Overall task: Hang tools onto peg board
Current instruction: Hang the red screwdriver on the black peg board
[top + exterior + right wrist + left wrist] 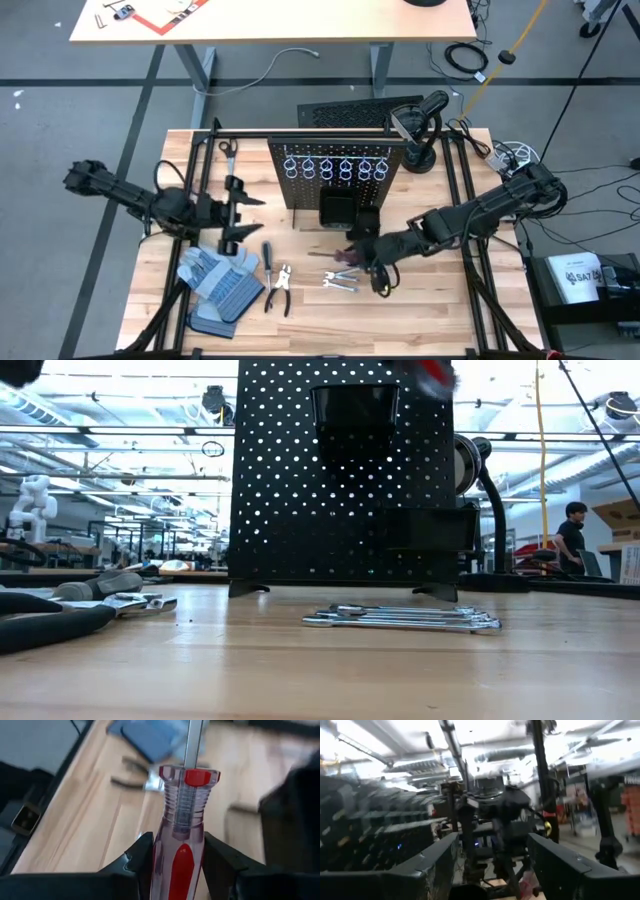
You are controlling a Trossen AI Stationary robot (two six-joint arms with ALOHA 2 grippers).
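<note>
The black peg board (335, 175) stands upright at mid-table, with a row of silver rings (335, 168) and a black bin (336, 210). In front of it my right gripper (362, 252) is shut on the red-handled screwdriver (182, 820). On the wood lie silver wrenches (340, 282), pliers (279, 290) and a grey-handled screwdriver (268, 256). My left gripper (240, 215) hangs open to the left of the board, above the gloves, with nothing between its fingers (430, 867). My right gripper pinches the screwdriver's clear-and-red handle (181, 860) between its two fingers, which lie along the handle. The steel shaft (192, 742) sticks out past the fingertips. The gripper slants down toward the table's left, and the screwdriver is lifted clear of the wood.
Blue-grey work gloves (218, 280) lie at the near left. A black frame (300, 135) runs around the table, and a camera stand (420, 150) rises at the far right beside the board. Bare wood shows in front of the wrenches (400, 620).
</note>
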